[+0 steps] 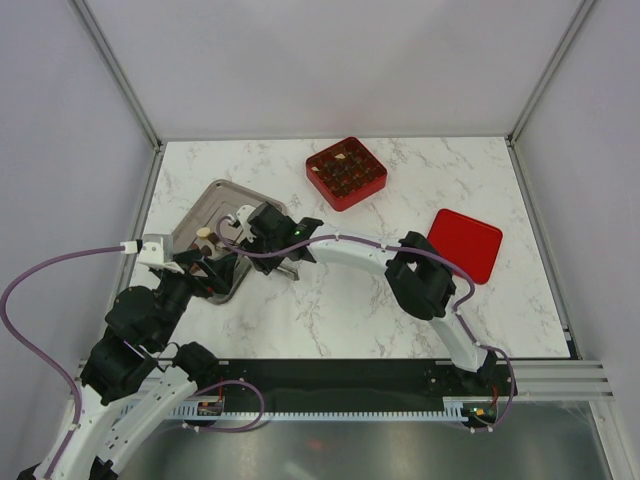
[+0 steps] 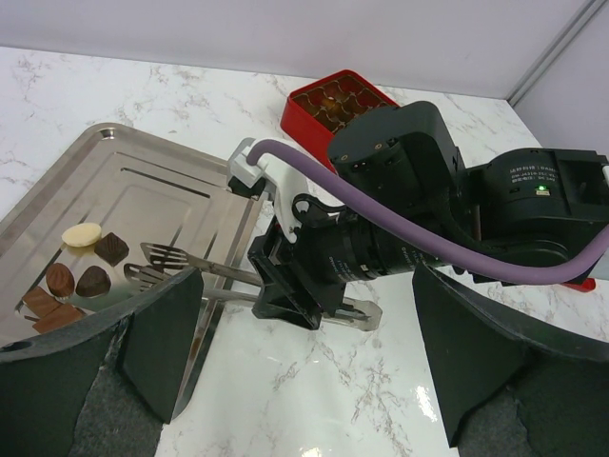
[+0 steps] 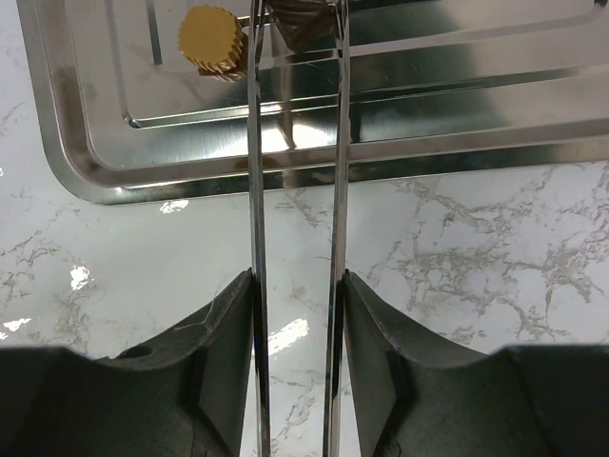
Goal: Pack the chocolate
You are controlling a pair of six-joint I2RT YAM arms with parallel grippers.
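Note:
Several pieces of chocolate lie at the near end of the steel tray [image 2: 124, 162]: a pale cream one [image 2: 81, 233] and dark brown ones [image 2: 111, 248]. My right gripper [image 3: 297, 314] is shut on the metal tongs [image 3: 255, 190], whose two arms run forward over the tray [image 3: 86, 143]. A ridged golden piece [image 3: 211, 40] sits left of the tong tips. Something dark brown [image 3: 303, 21] shows between the tips, and I cannot tell whether it is gripped. My left gripper [image 2: 304, 381] stands open high above the tray, holding nothing.
The red gridded box [image 1: 345, 172], with pieces in its cells, stands at the back centre. Its flat red lid [image 1: 466, 243] lies to the right. The right arm [image 1: 350, 255] stretches across the table to the tray [image 1: 215, 200], below my left gripper [image 1: 205, 272].

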